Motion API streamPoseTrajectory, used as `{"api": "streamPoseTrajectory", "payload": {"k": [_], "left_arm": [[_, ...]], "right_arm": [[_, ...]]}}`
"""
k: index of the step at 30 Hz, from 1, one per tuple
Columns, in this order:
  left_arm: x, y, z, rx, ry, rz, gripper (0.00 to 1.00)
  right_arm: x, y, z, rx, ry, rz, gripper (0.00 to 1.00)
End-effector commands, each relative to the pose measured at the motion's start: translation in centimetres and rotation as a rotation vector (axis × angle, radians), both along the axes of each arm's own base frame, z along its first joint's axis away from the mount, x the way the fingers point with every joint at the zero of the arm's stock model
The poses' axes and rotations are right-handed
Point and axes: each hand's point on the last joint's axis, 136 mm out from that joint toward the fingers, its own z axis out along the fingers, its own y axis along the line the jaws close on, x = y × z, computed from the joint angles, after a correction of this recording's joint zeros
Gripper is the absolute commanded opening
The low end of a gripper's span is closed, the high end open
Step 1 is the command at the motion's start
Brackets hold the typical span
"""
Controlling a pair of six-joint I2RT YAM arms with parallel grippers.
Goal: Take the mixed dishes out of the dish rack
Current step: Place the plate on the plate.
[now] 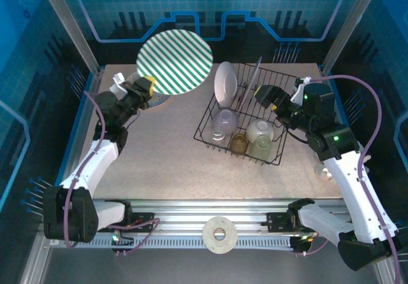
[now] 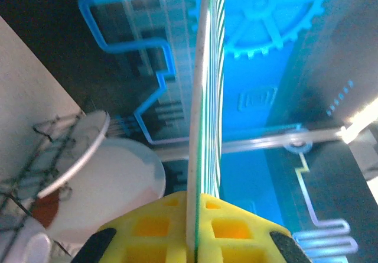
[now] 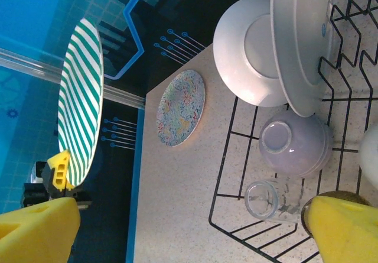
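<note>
Green-striped round white plate (image 1: 174, 62) hangs upright above the far left of the speckled tabletop (image 1: 166, 150), its lower rim clamped between the left fingers (image 1: 148, 82). On the right, the right fingers (image 3: 345, 230) stand wide apart over the black wire dish rack (image 1: 201, 123), which holds white plates (image 1: 224, 83) and small cups (image 1: 224, 121).

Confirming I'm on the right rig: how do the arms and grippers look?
The left arm and right arm have white shells, black joints and purple cables; green lights glow on the right one. The left gripper and right gripper are black with yellow finger pads.
</note>
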Motion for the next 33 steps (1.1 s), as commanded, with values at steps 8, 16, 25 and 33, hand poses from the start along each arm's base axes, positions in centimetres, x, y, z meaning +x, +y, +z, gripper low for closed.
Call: {"api": "streamPoseTrajectory", "payload": {"k": [8, 16, 25, 33], "left_arm": [[4.7, 9.4, -4.3, 0.063, 0.035, 0.102, 0.0], [9.3, 12.7, -9.4, 0.064, 0.112, 0.07, 0.0], [12.5, 15.9, -15.1, 0.036, 0.219, 0.067, 0.0], [13.9, 16.3, -18.4, 0.037, 0.268, 0.025, 0.0]], "right_arm": [[-0.5, 0.9, 0.5, -0.08, -0.092, 0.107, 1.0], [0.0, 2.6, -1.5, -0.083, -0.062, 0.22, 1.0], [1.0, 2.4, -3.3, -0.059, -0.014, 0.228, 1.0], [1.5, 2.0, -3.4, -0.05, -0.005, 0.214, 1.0]]}}
